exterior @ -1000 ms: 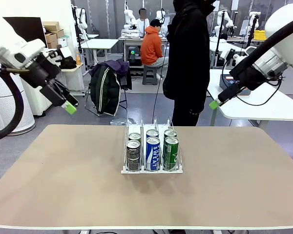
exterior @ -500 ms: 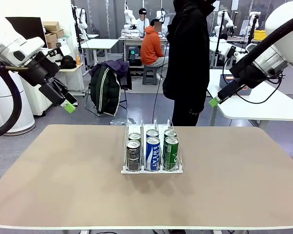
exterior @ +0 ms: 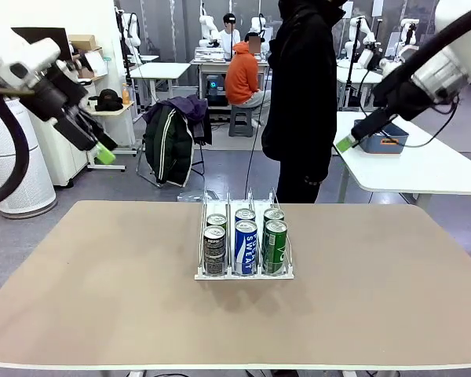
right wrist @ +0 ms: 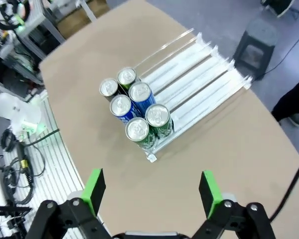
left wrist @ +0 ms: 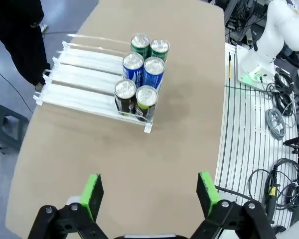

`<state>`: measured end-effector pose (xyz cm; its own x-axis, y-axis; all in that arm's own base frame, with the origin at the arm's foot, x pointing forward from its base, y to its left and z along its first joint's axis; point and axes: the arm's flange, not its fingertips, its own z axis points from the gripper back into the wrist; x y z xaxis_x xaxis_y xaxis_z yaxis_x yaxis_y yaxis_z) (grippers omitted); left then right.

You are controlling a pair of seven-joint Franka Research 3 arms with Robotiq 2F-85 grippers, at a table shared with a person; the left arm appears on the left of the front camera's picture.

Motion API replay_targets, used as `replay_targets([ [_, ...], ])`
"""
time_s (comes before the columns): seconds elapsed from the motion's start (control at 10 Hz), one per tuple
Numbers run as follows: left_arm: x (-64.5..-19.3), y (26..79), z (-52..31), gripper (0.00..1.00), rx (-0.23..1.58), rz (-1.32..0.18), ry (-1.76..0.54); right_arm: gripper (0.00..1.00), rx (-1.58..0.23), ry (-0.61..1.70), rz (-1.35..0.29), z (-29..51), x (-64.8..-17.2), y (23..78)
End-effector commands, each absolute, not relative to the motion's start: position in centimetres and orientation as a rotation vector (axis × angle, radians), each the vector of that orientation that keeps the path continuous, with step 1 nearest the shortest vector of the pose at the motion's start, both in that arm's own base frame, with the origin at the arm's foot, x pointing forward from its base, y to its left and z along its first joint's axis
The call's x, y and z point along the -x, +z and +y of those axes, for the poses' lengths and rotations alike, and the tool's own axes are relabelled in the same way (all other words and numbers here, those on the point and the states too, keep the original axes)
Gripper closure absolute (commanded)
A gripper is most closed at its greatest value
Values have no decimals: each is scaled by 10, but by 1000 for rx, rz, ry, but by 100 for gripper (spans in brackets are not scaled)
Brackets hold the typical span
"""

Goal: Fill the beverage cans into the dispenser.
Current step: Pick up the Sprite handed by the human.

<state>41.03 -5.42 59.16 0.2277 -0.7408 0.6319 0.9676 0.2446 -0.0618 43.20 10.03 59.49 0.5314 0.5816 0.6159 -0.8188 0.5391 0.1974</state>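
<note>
Risk: left gripper (left wrist: 148, 188) or right gripper (right wrist: 149, 188) dropping in carelessly would clip a thin divider and tip the load. Both sets of jaws wide, empty, high above the beige table (exterior: 102, 283). Six slim metal drink cans (exterior: 244, 239) (grey, blue, green) sit two per lane at the robot-side end of the clear-and-white three-lane dispenser rack (exterior: 243, 276).

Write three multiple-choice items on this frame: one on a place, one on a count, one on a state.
1. Where in the rack do the cans stand? A near end, toward the robot; B far end; C mid-lane.
2. How many cans? A four; B five; C six.
3. The left gripper is: A shut on a can; B open, empty; C shut, empty.
Answers: 1 A, they crowd the front edge; 2 C, two per lane in three lanes; 3 B, jaws stand wide apart, nothing between.
</note>
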Motion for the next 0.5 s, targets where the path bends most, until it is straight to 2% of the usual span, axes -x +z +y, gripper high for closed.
replay_targets([
  [0.0, -424, 624, -35, 0, 534, -625, -1221, 0, -505, 925, -527, 91, -447, 626],
  [0.4, -426, 680, -18, 0, 403, -766, -1079, 0, -478, 992, -606, 72, -462, 682],
])
